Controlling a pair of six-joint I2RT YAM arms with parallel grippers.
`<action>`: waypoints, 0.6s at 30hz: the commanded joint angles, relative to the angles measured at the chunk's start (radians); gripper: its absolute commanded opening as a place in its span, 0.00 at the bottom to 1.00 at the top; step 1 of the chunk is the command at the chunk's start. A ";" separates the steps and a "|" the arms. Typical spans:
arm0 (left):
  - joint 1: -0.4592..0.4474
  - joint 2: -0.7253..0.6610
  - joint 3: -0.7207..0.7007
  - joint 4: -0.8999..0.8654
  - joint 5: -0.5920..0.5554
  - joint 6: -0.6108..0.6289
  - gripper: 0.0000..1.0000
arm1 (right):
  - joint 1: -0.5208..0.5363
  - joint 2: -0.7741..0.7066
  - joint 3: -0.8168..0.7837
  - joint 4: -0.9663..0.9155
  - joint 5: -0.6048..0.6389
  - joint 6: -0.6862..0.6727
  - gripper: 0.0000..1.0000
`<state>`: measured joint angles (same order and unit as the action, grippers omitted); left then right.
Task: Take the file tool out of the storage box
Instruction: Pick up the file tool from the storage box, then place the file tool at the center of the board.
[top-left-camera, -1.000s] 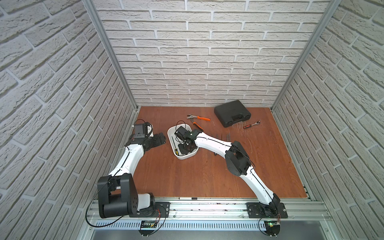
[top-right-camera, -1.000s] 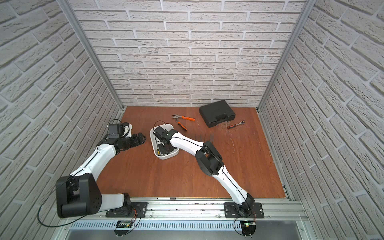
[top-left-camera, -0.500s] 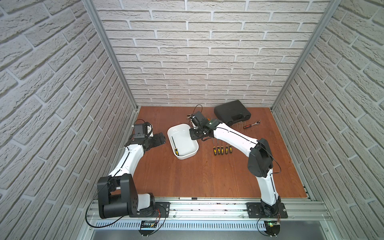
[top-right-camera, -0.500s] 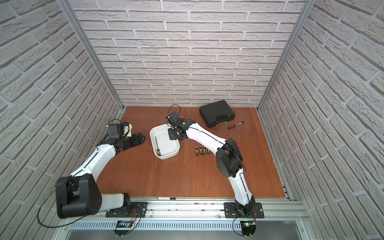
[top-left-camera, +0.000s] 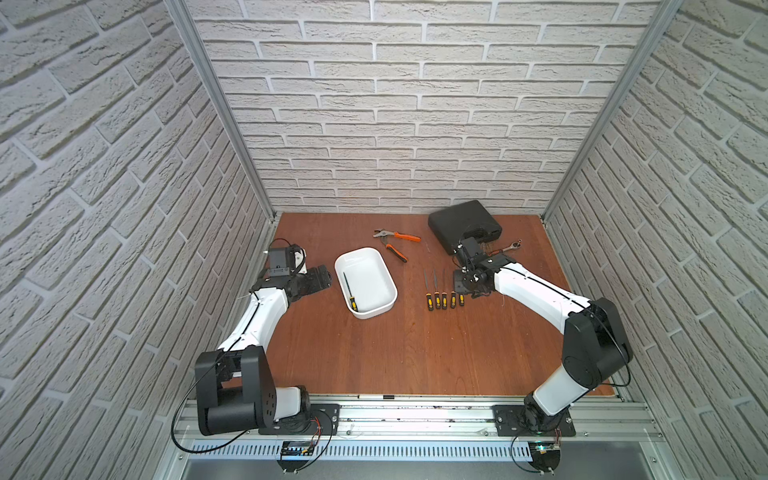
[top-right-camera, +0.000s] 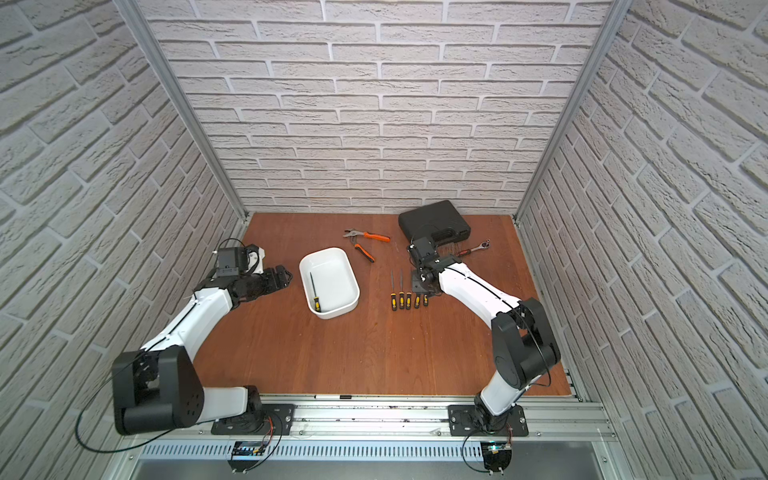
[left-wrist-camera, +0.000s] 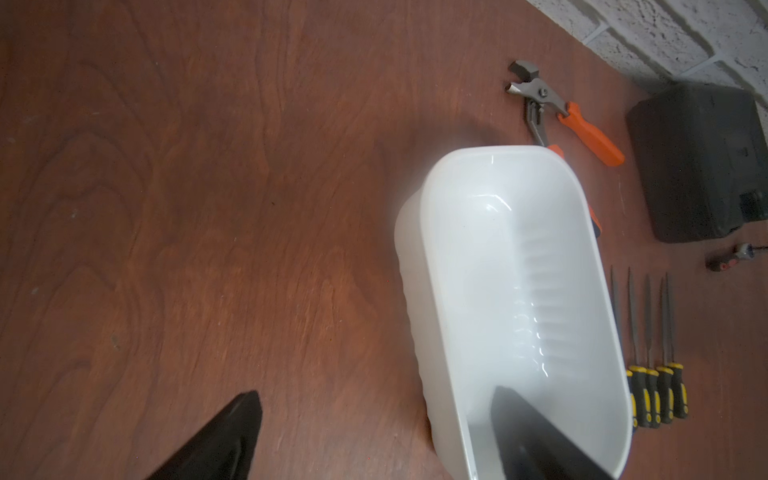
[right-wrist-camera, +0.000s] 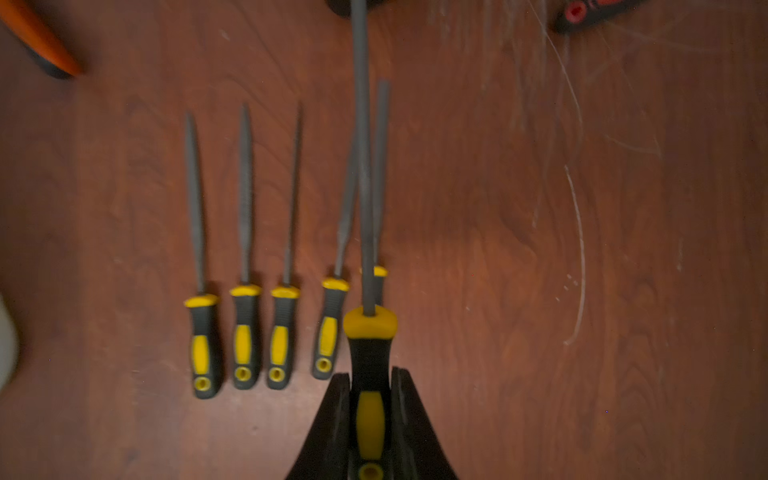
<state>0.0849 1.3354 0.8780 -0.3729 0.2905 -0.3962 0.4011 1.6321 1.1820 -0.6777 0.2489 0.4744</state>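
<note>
So the file tool (right-wrist-camera: 370, 328) is out of the storage box (top-left-camera: 376, 312) now. The right gripper (right-wrist-camera: 371, 376) has it by the black-and-yellow handle, claw pressed in tight on the grip, with the shaft pointing toward the table's back edge.

A second ago that gripper was down inside the box. Half a second ago it was at the box's back right corner. Now it hangs right of the table's middle, over the right end of a row of files (right-wrist-camera: 284, 332) lying side by side on the wood. I count five there, the fifth half hidden behind the held one. From the right wrist view the held file looks raised off the table rather than laid down, but I can't say for sure.

What that means: the taking-out part looks basically done for this one. My guess is all that's left is lowering it beside the others and letting go. The thing to watch is that it sits right over the fifth file, so it could land on top of it.

The box sits left of the table's middle, and both top views show one more file (top-left-camera: 348, 291) inside, near its left wall. The left gripper (top-left-camera: 320, 277) is spread wide and empty, just beside the box's left side, and it looks clear of it. Orange pliers (top-left-camera: 405, 237), a black case (top-left-camera: 457, 222) and a ratchet (top-left-camera: 508, 247) lie toward the back edge, out of the way.
</note>
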 joint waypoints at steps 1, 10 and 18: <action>0.006 0.012 0.020 0.027 0.021 0.000 0.92 | -0.036 -0.045 -0.066 0.055 0.014 -0.015 0.04; 0.006 0.002 0.020 0.011 0.011 0.006 0.92 | -0.099 0.076 -0.077 0.125 -0.065 -0.065 0.04; 0.005 -0.005 0.016 0.005 0.001 0.010 0.92 | -0.110 0.146 -0.072 0.185 -0.085 -0.091 0.03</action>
<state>0.0849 1.3418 0.8780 -0.3744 0.2955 -0.3962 0.2981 1.7779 1.0939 -0.5491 0.1753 0.4053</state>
